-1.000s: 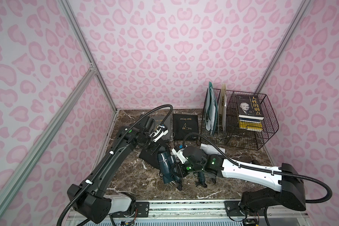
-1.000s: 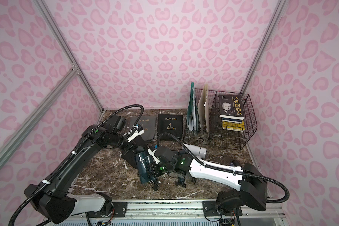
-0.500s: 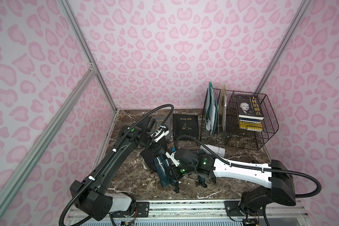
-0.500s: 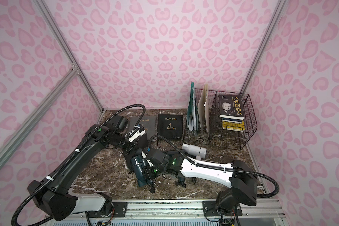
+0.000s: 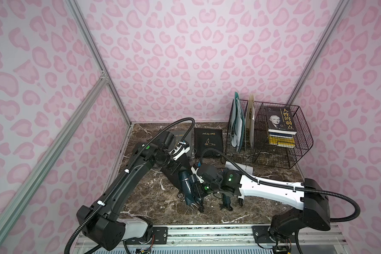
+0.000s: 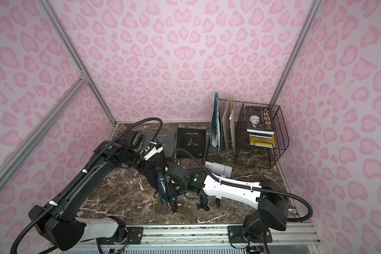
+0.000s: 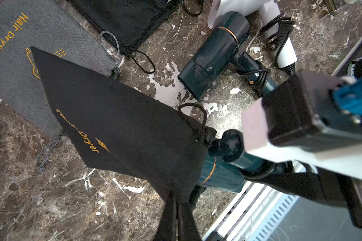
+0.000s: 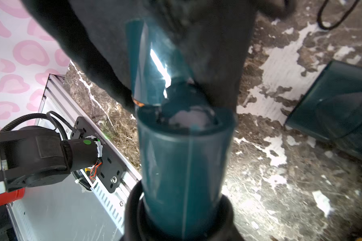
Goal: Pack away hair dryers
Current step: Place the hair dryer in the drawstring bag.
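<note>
Glossy teal cylindrical dryer (image 8: 182, 156) sits partly inside limp black woven pouch (image 7: 123, 129)

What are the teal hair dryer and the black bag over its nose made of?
Teal hair dryer: probably hard plastic, glossy, with a sharp glare and a moulded seam line.
Black pouch: woven fabric, matte; it drapes and folds, and a fine weave shows.

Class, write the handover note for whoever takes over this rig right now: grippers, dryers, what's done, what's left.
Left gripper shut on the black pouch at its mouth.
Right gripper shut on the teal dryer, nose partly inside that pouch.
Second teal dryer and white dryer lie loose; grey pouch and spare black pouch lie flat.
Done: none fully packed. Left: finish this one, then the other two.
</note>
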`<state>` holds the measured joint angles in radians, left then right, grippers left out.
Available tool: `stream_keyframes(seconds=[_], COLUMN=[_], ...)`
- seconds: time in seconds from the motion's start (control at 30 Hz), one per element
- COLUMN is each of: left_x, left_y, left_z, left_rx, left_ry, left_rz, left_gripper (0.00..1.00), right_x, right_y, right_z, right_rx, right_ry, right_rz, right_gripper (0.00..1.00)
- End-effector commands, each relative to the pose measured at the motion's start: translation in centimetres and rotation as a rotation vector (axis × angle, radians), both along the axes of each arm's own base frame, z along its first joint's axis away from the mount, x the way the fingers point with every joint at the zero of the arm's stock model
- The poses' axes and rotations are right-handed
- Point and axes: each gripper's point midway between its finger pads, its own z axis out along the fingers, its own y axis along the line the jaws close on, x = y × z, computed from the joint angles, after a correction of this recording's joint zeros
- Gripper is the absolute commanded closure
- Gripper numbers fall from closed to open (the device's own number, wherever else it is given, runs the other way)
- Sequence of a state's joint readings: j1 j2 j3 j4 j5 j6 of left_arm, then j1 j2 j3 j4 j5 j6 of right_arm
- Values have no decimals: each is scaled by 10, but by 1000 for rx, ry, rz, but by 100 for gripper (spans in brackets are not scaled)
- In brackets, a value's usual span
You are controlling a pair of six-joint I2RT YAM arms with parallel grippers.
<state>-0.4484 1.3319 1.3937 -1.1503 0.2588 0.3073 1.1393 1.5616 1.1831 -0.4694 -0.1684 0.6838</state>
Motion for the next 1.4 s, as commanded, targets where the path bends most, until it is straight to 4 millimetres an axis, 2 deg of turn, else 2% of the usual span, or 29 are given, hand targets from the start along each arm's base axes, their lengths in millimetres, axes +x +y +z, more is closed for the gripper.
stream_keyframes(seconds=[0.0,0.23,0.47,0.73,1.07,1.27,1.37], left_x=[-2,-4,-16,-28,-47,-54,-57], left_y=[-5,-9,-12,-15,-20,-17,-15], left_z=[1,0,-7,-3,-6,-8,-7], left_rx=[-27,-45,-66,-101,-135,-121,-115], left_ry=[16,33,65,69,108,103,101], left_rz=[0,-5,-29,-59,-100,-117,-122], left_gripper=[98,98,98,98,98,98,98], right_x=[2,-2,-11,-8,-7,1,4], right_y=[8,22,41,41,48,40,36], right_z=[4,6,16,10,24,19,25], right_rx=[-5,9,115,162,258,269,313], right_ry=[-40,-36,20,79,107,124,128], right_rz=[19,37,78,64,78,33,18], right_gripper=[100,100,100,100,100,100,100])
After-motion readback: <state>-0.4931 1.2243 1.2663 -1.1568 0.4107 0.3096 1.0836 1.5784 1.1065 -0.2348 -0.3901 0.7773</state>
